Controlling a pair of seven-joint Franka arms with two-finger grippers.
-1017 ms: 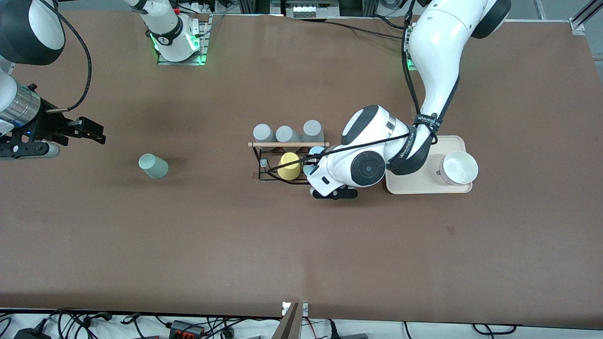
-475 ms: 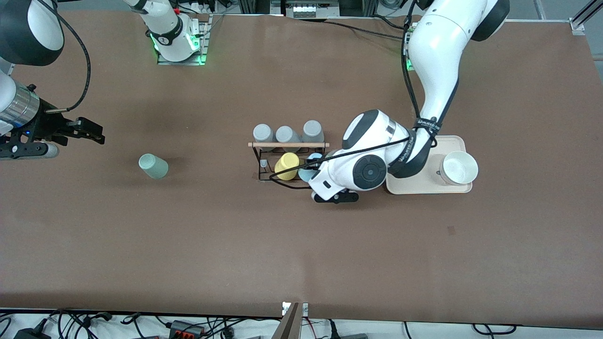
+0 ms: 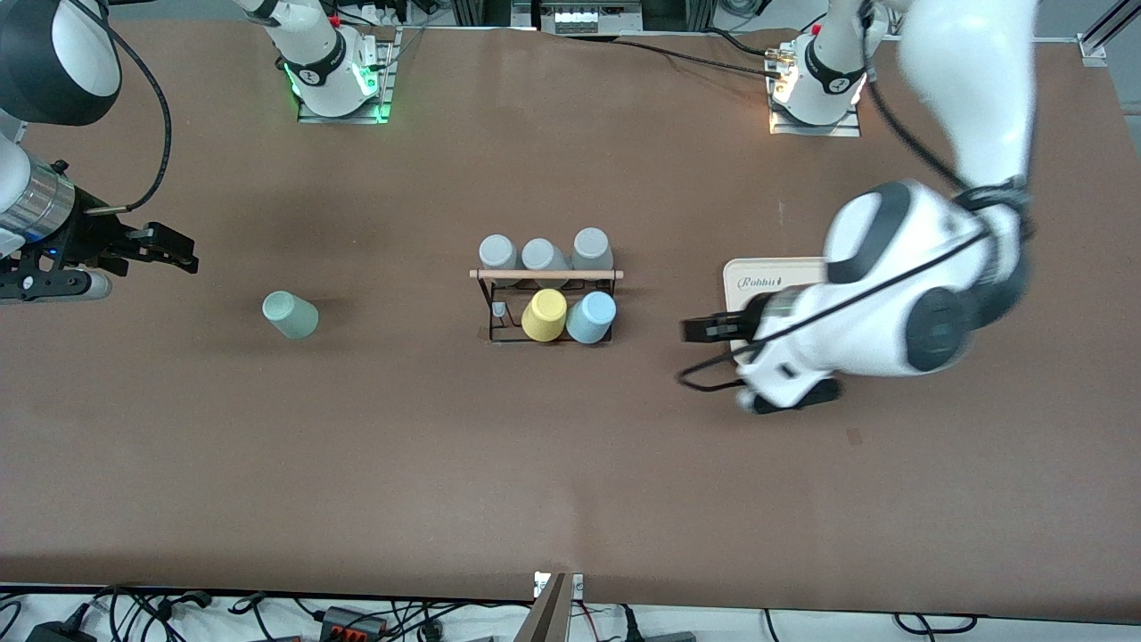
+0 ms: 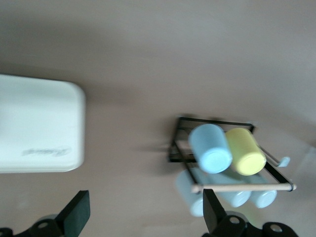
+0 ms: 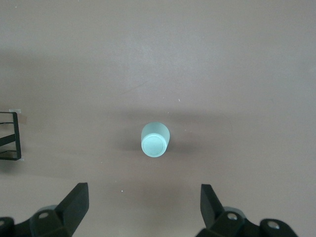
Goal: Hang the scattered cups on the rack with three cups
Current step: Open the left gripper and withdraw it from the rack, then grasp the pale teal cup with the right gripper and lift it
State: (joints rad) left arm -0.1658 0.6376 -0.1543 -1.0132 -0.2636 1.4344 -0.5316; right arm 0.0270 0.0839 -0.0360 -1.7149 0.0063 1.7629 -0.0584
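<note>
The black wire rack [image 3: 499, 308] with a wooden rod [image 3: 545, 274] stands mid-table. The light blue cup [image 3: 591, 317] sits on a rack peg beside a yellow cup [image 3: 545, 315]. Three grey cups [image 3: 542, 255] hang on the rack's row farther from the front camera. The mint green cup [image 3: 290, 315] stands alone on the table toward the right arm's end. My left gripper [image 3: 709, 337] is open and empty over the table between rack and tray. My right gripper [image 3: 174, 251] is open and empty, waiting over the table, with the mint cup [image 5: 155, 139] apart from its fingers.
A cream tray [image 3: 767, 276] lies toward the left arm's end, partly under the left arm; it also shows in the left wrist view [image 4: 39, 131]. That view shows the blue cup [image 4: 211, 148], the yellow cup [image 4: 245, 151] and the rod [image 4: 247, 187].
My left gripper has let go of the light blue cup on the rack beside the yellow cup and pulled away toward the tray. The right arm has not moved.
</note>
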